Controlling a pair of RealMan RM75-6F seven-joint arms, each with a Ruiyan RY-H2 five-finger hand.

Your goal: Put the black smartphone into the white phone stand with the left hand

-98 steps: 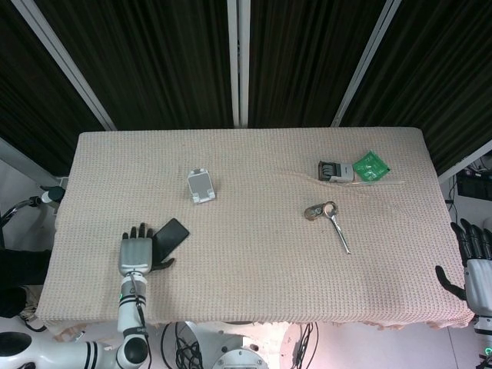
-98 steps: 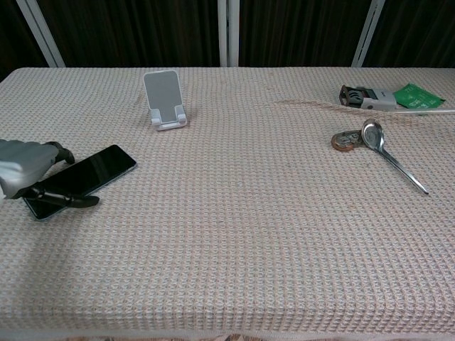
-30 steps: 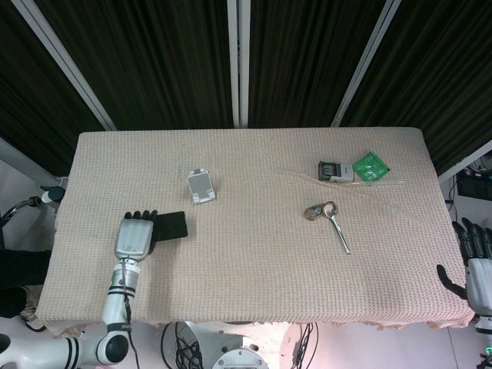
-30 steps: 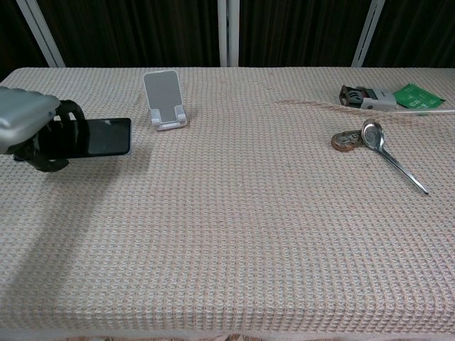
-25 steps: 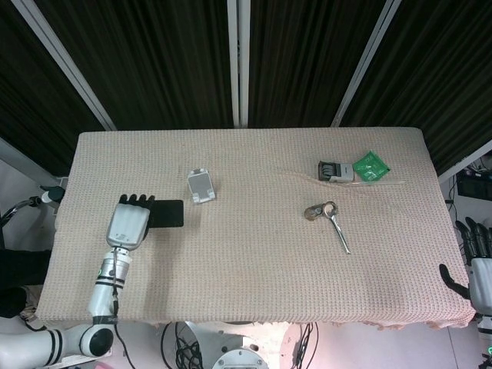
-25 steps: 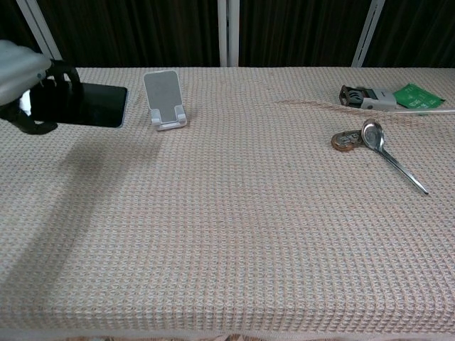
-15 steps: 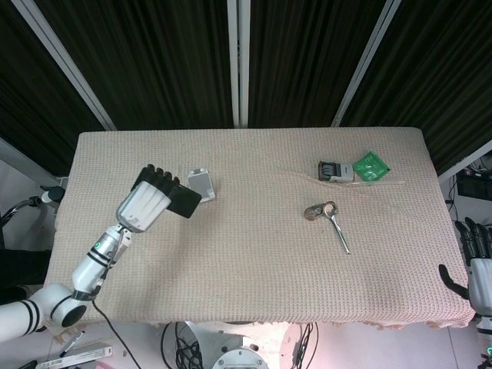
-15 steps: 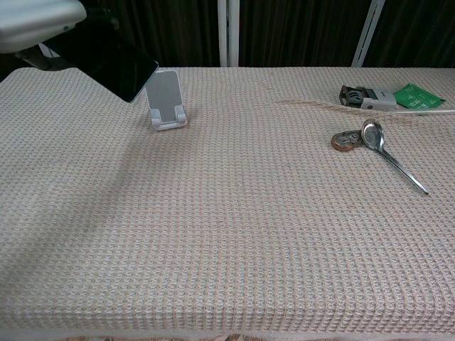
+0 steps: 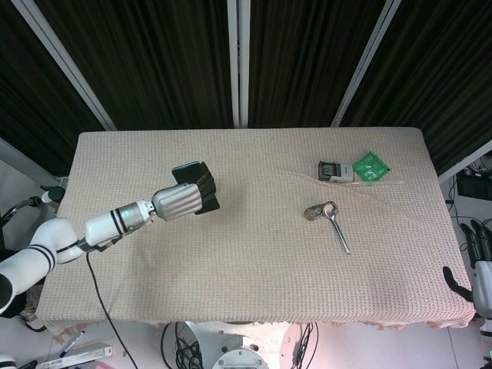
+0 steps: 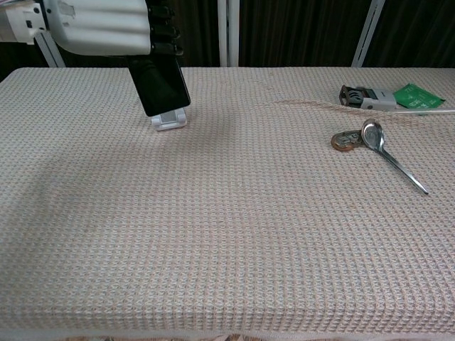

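My left hand grips the black smartphone by its upper part and holds it upright, screen toward the chest camera. In the chest view the phone's lower edge hangs just above the base of the white phone stand, whose back plate is hidden behind the phone. The head view shows only the phone's top edge past the hand, which covers the stand. The same left hand fills the chest view's top left corner. My right hand hangs off the table's right edge, fingers apart and holding nothing.
A metal spoon lies at the right beside a round metal piece. Further back are a small black and white device and a green packet. The woven cloth covers the whole table.
My left hand picked the phone up from the front left of the table, carried it back and right, and turned it upright over the stand. The right hand stayed put.
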